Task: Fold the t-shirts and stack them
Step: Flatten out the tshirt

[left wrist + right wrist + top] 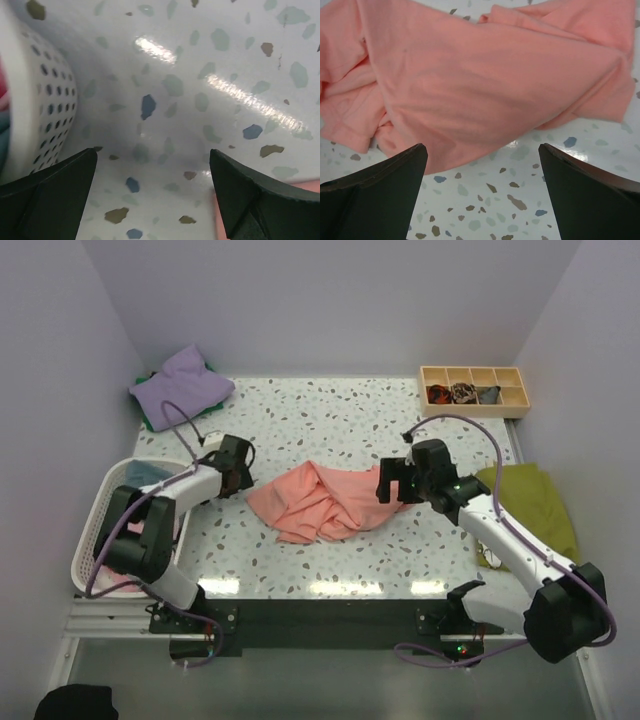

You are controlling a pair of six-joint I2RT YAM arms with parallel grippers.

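The salmon shirt (320, 502) lies crumpled at the centre of the overhead frame, between the left gripper (238, 465) and the right gripper (398, 480), both spread wide and holding nothing. Its folds overlap, so a pinch may catch several layers and drag the heap rather than spread it. The right wrist view shows those folds up close. The left wrist view shows mostly speckled table (200, 75) and the basket (45, 100) at its left edge.

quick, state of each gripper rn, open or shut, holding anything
left gripper: open, holding nothing, bare table between its fingers
right gripper: open, holding nothing, poised at the edge of the salmon-pink t-shirt
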